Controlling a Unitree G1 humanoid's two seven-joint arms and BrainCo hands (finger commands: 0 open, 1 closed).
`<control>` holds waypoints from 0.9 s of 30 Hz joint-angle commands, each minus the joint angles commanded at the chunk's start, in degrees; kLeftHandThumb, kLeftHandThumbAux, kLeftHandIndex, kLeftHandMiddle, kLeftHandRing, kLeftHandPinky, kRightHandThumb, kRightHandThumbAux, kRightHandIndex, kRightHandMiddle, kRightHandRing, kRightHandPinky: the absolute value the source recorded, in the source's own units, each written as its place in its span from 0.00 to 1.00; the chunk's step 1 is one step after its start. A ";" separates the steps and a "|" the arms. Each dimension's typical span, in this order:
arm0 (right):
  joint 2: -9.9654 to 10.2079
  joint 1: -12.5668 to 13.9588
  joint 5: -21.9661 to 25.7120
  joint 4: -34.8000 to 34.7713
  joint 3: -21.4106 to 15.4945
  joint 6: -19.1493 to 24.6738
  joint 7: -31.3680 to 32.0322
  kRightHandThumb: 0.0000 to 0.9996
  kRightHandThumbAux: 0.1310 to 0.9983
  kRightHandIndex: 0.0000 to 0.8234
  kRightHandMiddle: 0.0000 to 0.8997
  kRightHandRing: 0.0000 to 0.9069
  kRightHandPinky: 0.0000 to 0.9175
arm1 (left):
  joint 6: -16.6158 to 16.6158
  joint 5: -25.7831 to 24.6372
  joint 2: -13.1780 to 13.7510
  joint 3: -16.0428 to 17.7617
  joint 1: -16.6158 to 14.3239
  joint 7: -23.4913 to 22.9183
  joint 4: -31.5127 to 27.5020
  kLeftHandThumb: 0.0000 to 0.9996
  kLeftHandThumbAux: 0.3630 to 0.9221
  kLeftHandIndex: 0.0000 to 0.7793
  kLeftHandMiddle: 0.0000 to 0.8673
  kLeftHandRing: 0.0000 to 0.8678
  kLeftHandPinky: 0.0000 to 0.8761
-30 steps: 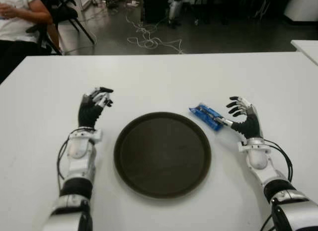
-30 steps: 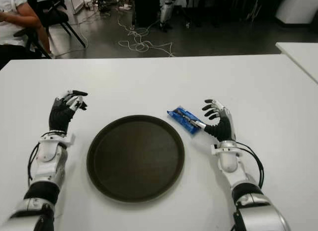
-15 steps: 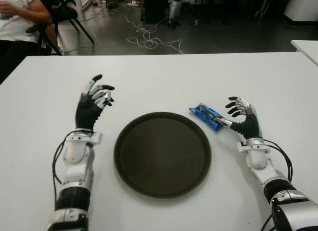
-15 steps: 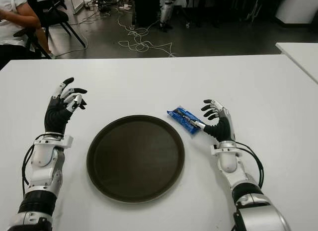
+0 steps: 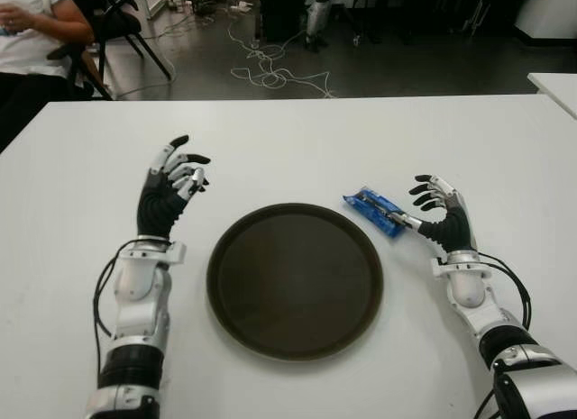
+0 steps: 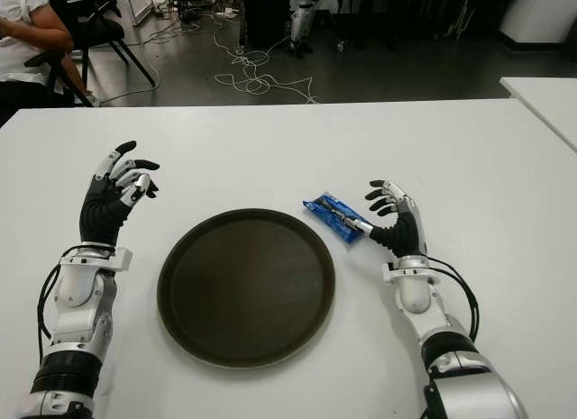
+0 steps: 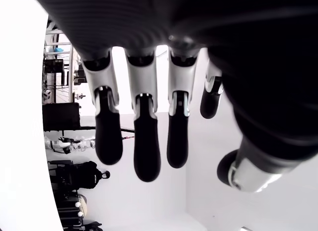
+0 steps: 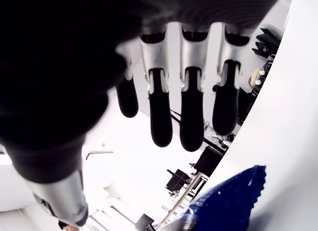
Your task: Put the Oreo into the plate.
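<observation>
Blue Oreo packet (image 5: pixel 375 210) flat on the white table (image 5: pixel 297 140), lying at a slant just beside the upper right rim of the round dark plate (image 5: pixel 295 279), outside it. Packet's near end right at the thumb tip of the right hand (image 5: pixel 438 219); contact there too close to call. Right hand palm-inward on the packet's right side, wrist low toward the table, forearm running back toward the lower right corner of the eye views. Fingers (image 8: pixel 191 116) loosely spread and only slightly bent, wrapped around nothing; blue wrapper edge (image 8: pixel 226 201) visible in the wrist view below the fingertips, apart from them.

Left hand (image 5: pixel 169 185) raised on the plate's left side, well apart from the packet, forearm tilted upward from the elbow at the lower left. Fingers (image 7: pixel 144 146) relaxed and fanned, gently curved, empty, index tip highest.

Plate bare, centred between the two arms.

Beyond the table's far edge: dark floor with a tangle of white cables (image 5: pixel 270 72), and a seated person (image 5: pixel 32 31) at the upper left corner.
</observation>
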 joint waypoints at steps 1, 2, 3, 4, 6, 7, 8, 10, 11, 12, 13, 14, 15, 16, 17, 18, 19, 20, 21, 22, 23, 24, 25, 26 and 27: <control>-0.04 -0.04 0.02 0.06 -0.01 0.05 0.03 0.08 0.74 0.36 0.49 0.52 0.54 | 0.06 0.10 -0.03 -0.04 -0.04 0.12 0.02 1.00 0.50 0.24 0.45 0.59 0.58; -0.07 -0.08 0.04 0.11 -0.01 0.08 0.05 0.08 0.74 0.36 0.49 0.52 0.54 | 0.09 0.16 -0.05 -0.09 -0.07 0.20 0.04 1.00 0.50 0.24 0.45 0.59 0.58; -0.08 -0.11 0.08 0.18 -0.01 0.14 0.07 0.08 0.74 0.36 0.49 0.52 0.55 | -0.14 0.36 0.00 -0.12 -0.10 0.31 0.23 1.00 0.50 0.24 0.45 0.59 0.58; -0.09 -0.14 0.11 0.23 -0.01 0.19 0.08 0.08 0.73 0.36 0.49 0.52 0.54 | -0.31 0.50 0.06 -0.15 -0.11 0.40 0.37 1.00 0.50 0.24 0.45 0.59 0.57; -0.03 -0.20 0.18 0.33 -0.03 0.33 0.07 0.07 0.73 0.36 0.49 0.52 0.54 | -1.40 1.13 0.37 -0.02 -0.17 0.70 1.38 1.00 0.50 0.24 0.45 0.59 0.58; -0.01 -0.21 0.20 0.35 -0.04 0.36 0.07 0.07 0.73 0.35 0.49 0.52 0.54 | -1.67 1.30 0.43 0.02 -0.19 0.79 1.65 1.00 0.50 0.24 0.45 0.59 0.58; 0.00 -0.24 0.21 0.37 -0.04 0.39 0.07 0.07 0.73 0.35 0.49 0.52 0.54 | -1.84 1.40 0.46 0.04 -0.24 0.85 1.85 1.00 0.50 0.24 0.45 0.59 0.58; 0.11 -0.25 0.26 0.31 -0.05 0.35 0.07 0.07 0.74 0.36 0.49 0.52 0.54 | -2.32 1.93 0.37 0.05 0.06 1.42 1.98 1.00 0.50 0.24 0.45 0.59 0.59; 0.14 -0.25 0.27 0.29 -0.05 0.34 0.07 0.07 0.74 0.36 0.49 0.52 0.54 | -2.50 2.08 0.35 0.04 0.15 1.61 2.05 1.00 0.50 0.24 0.45 0.60 0.59; 0.14 -0.24 0.25 0.21 -0.04 0.29 0.02 0.06 0.74 0.36 0.49 0.52 0.54 | -2.74 2.10 0.21 0.01 0.30 1.72 2.28 1.00 0.50 0.24 0.45 0.60 0.59; 0.13 -0.24 0.23 0.16 -0.02 0.27 -0.01 0.06 0.75 0.37 0.50 0.53 0.55 | -2.89 2.07 0.12 -0.02 0.38 1.76 2.47 1.00 0.50 0.24 0.45 0.60 0.58; 0.12 -0.24 0.21 0.13 -0.01 0.25 -0.03 0.06 0.75 0.37 0.50 0.53 0.55 | -3.02 2.07 0.06 -0.04 0.43 1.81 2.60 1.00 0.50 0.24 0.45 0.60 0.58; 0.14 -0.26 0.20 0.11 0.00 0.28 -0.05 0.06 0.75 0.37 0.50 0.53 0.55 | -3.09 1.93 -0.03 -0.05 0.35 1.72 3.05 1.00 0.50 0.23 0.45 0.60 0.57; 0.18 -0.27 0.21 0.11 0.01 0.33 -0.03 0.07 0.76 0.37 0.51 0.53 0.55 | -3.20 1.67 -0.07 0.01 0.07 1.49 3.89 1.00 0.50 0.23 0.45 0.60 0.57; 0.20 -0.28 0.21 0.10 0.01 0.36 -0.03 0.07 0.76 0.38 0.51 0.53 0.56 | -3.31 1.48 -0.09 0.05 -0.13 1.32 4.52 1.00 0.50 0.23 0.45 0.60 0.56; 0.24 -0.29 0.23 0.14 0.01 0.41 0.01 0.08 0.76 0.38 0.51 0.54 0.56 | -3.63 1.21 -0.03 0.18 -0.47 1.06 5.66 1.00 0.50 0.24 0.45 0.60 0.56; 0.26 -0.31 0.25 0.18 0.01 0.44 0.04 0.08 0.76 0.38 0.51 0.54 0.56 | -3.92 1.05 0.02 0.27 -0.72 0.91 6.46 1.00 0.50 0.24 0.45 0.60 0.56; 0.27 -0.32 0.27 0.20 0.00 0.46 0.06 0.09 0.77 0.38 0.51 0.54 0.56 | -4.18 0.96 0.07 0.33 -0.89 0.83 7.01 1.00 0.50 0.24 0.45 0.60 0.55; 0.29 -0.35 0.27 0.33 0.00 0.58 0.09 0.09 0.77 0.38 0.51 0.54 0.56 | -4.26 0.88 0.07 0.33 -1.08 0.81 7.29 1.00 0.50 0.24 0.45 0.60 0.55; 0.28 -0.41 0.27 0.40 0.00 0.71 0.08 0.10 0.77 0.38 0.51 0.53 0.56 | -4.40 0.82 0.12 0.36 -1.29 0.75 7.72 1.00 0.50 0.24 0.45 0.60 0.55; 0.27 -0.44 0.27 0.44 0.00 0.80 0.07 0.10 0.77 0.38 0.50 0.53 0.55 | -4.54 0.76 0.16 0.38 -1.45 0.71 8.09 1.00 0.50 0.24 0.45 0.60 0.55; 0.25 -0.49 0.16 0.48 0.04 0.88 -0.12 0.10 0.77 0.38 0.50 0.53 0.55 | -4.66 0.68 0.24 0.43 -1.63 0.63 8.67 1.00 0.50 0.24 0.45 0.60 0.54; 0.23 -0.51 0.09 0.49 0.07 0.92 -0.27 0.10 0.78 0.39 0.50 0.52 0.54 | -4.81 0.62 0.31 0.47 -1.76 0.57 9.13 1.00 0.50 0.24 0.45 0.60 0.54; 0.22 -0.53 0.03 0.50 0.10 0.93 -0.36 0.10 0.78 0.39 0.50 0.52 0.54 | -4.93 0.57 0.36 0.47 -1.84 0.53 9.44 1.00 0.50 0.25 0.45 0.60 0.54; 0.21 -0.56 -0.02 0.52 0.13 0.94 -0.46 0.11 0.78 0.39 0.50 0.52 0.54 | -5.00 0.52 0.36 0.46 -1.90 0.55 9.59 1.00 0.50 0.25 0.45 0.60 0.54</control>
